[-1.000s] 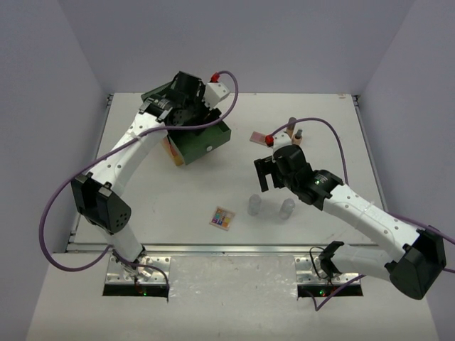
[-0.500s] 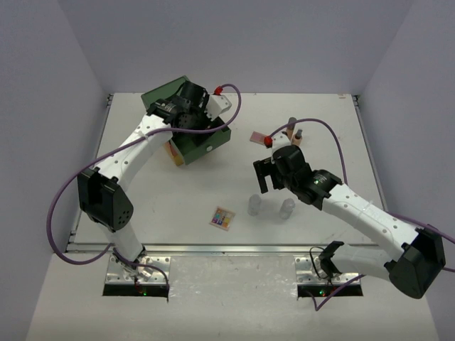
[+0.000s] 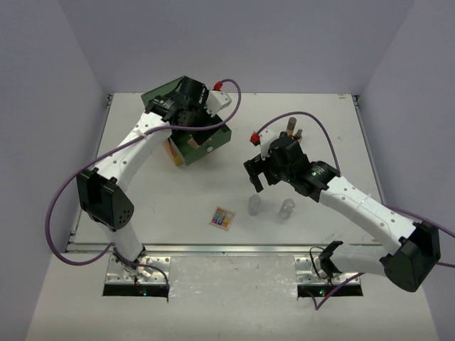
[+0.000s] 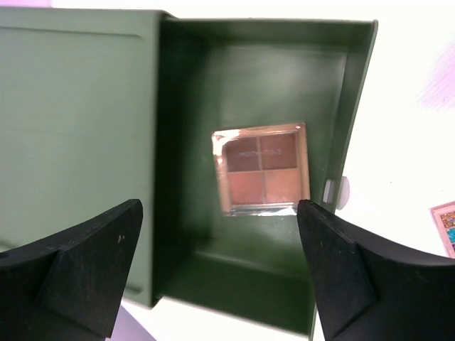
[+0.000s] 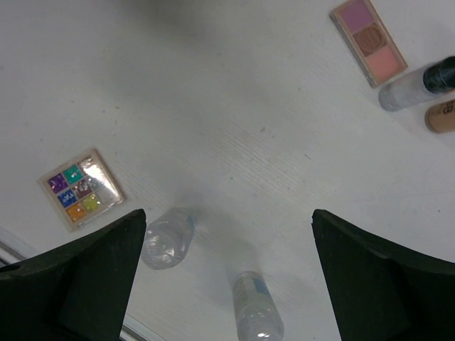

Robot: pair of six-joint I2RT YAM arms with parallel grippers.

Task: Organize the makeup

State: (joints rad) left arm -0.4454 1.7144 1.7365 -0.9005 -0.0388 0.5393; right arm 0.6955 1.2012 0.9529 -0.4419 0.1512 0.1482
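- Tan palette (image 4: 261,168) is found flat inside the drawer (image 4: 249,78); one item is judged sorted.
- Left gripper (image 4: 219,204) is held spread above the drawer, nothing pinched.
- Right gripper (image 5: 229,213), spread and empty, has been swung nearer the drawer than a second ago; bottle (image 5: 168,238) and colour palette (image 5: 79,188) are left well outside the drawer.

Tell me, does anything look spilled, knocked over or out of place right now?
Nothing spilled or damaged. The drawer chest sits skewed on the table, its green drawer open with the tan palette flat inside. Both clear bottles appear upright; the multicoloured palette lies flat.
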